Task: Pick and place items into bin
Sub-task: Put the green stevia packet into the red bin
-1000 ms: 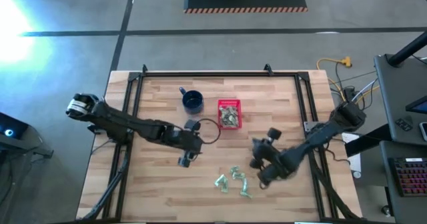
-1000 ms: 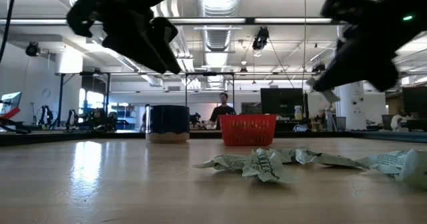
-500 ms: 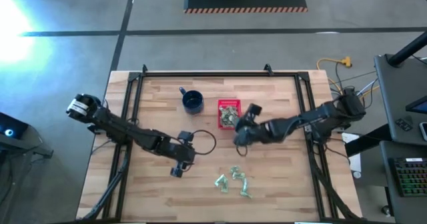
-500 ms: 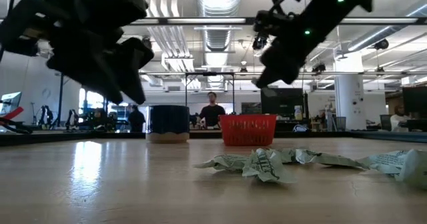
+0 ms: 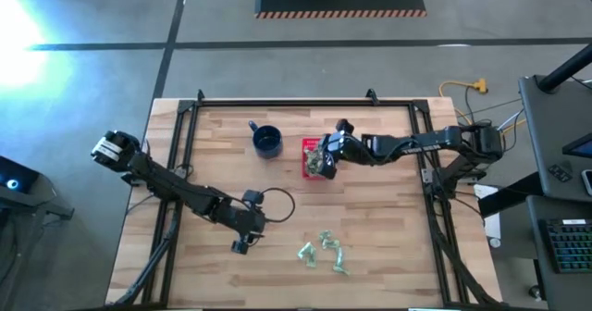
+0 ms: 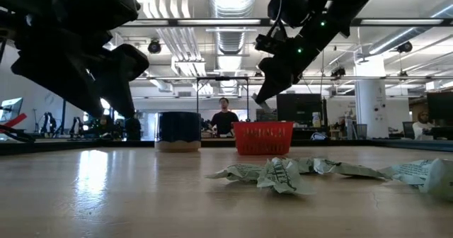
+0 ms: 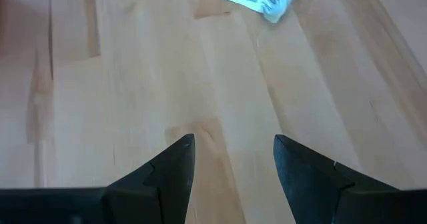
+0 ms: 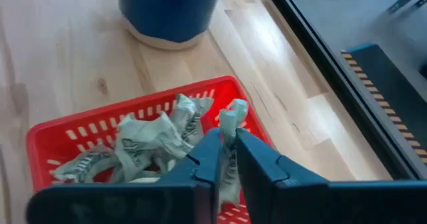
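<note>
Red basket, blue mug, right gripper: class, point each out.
red basket [image 8: 63, 137]: right wrist view, its perforated wall.
blue mug [image 5: 269, 142]: high view, its rim.
right gripper [image 8: 227, 159]: right wrist view, between fingertips pinching a wrapper.

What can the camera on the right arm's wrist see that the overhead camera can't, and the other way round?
Only the wrist view shows the right hand pinching a crumpled wrapper just above the red basket.

Only the overhead view shows the whole table, the left hand open over bare wood, and the loose wrappers lying in front of the basket.

Both show the red basket, the blue mug beside it, and the right hand over the basket.
</note>
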Robot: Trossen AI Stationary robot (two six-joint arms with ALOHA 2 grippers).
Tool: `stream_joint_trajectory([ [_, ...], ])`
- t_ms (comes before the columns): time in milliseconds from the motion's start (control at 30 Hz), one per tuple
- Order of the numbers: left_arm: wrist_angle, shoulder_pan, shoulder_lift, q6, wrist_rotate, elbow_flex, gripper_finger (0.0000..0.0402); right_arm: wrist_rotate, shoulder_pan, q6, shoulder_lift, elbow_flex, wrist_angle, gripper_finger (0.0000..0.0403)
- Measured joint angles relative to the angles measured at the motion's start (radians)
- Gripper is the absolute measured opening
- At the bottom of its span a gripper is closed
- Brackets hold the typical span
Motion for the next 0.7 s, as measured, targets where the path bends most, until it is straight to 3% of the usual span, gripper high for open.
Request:
stream_joint_trajectory([
  [333,0.221,0.000,0.001,0.094,-0.002,0.000,0.0187,-0.017,-0.008,-0.033,0.000,0.000,0.000,0.0136],
  [567,0.343,0.000,0.002,0.183,-0.001,-0.003,0.0187,-0.286,0.026,-0.069,-0.001,0.000,-0.057,0.0164],
  [700,0.408,0.000,0.027,0.192,-0.001,-0.003,0.0187,-0.307,0.068,-0.081,-0.001,0.000,-0.124,0.0160],
])
